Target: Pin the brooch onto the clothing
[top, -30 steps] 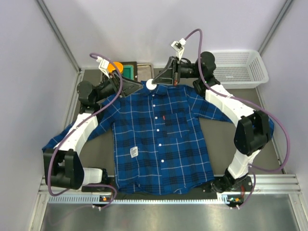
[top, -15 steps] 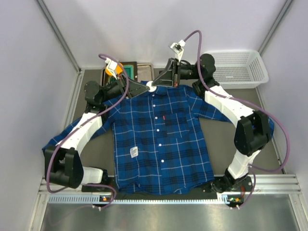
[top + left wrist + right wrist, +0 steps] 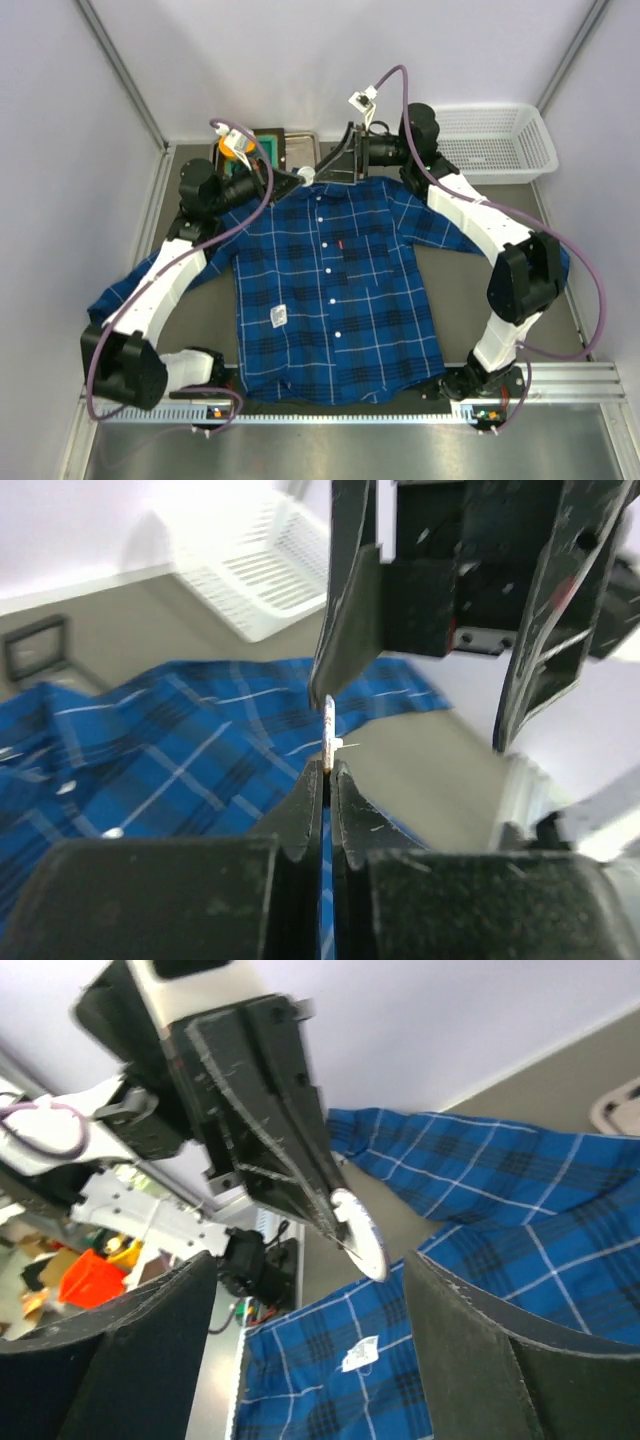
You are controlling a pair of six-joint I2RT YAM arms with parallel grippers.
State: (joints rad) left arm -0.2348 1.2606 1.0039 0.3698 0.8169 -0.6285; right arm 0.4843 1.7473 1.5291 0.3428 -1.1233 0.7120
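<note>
- Brooch [image 3: 360, 1235] is pinched edge-on in the closed left gripper [image 3: 327, 770], above the plaid shirt [image 3: 330, 290] collar, upper centre of the overhead frame.
- Right gripper [image 3: 415, 708] is spread wide around it, apparently for a handover.

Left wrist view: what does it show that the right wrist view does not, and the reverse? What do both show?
Only left wrist: the white basket, and the brooch seen edge-on. Only right wrist: the brooch's round face, and the white label on the shirt. Both: the shut left gripper pinching the brooch, the open right gripper, and the shirt.
</note>
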